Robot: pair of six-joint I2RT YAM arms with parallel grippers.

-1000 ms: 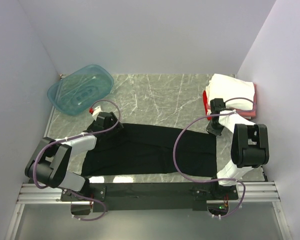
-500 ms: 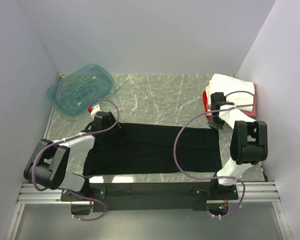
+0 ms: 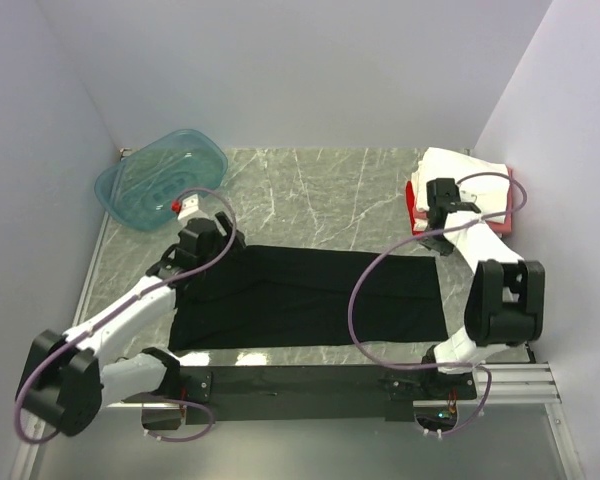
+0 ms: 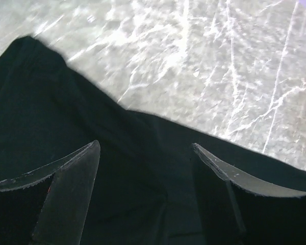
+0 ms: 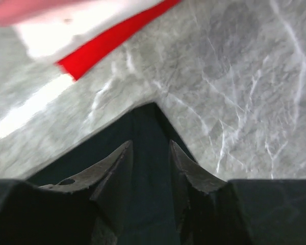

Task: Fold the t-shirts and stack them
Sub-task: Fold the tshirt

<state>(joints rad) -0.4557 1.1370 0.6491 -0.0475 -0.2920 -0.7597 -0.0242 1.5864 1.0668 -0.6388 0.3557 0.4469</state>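
Observation:
A large black t-shirt (image 3: 310,300) lies flat as a long rectangle across the near half of the table. My left gripper (image 3: 212,250) hovers over its far left corner, jaws wide open above the black cloth (image 4: 66,112) and holding nothing (image 4: 145,147). My right gripper (image 3: 435,245) is at the far right corner. Its jaws (image 5: 150,144) stand apart, and the pointed corner of the black t-shirt (image 5: 150,127) lies flat between and beneath them. Folded t-shirts are stacked at the back right: white (image 3: 465,175) on top, pink (image 3: 500,225) and red (image 3: 413,205) edges below.
A translucent teal tub (image 3: 160,178) sits at the back left corner. White walls close in the marble table (image 3: 320,190) on three sides. The red (image 5: 107,43) and white (image 5: 81,30) folded cloth lie just beyond the right gripper.
The right gripper carried the shirt's far right corner outward, flattening that end, then parted its jaws. The left arm lifted, with its gripper shifting slightly toward the far left.

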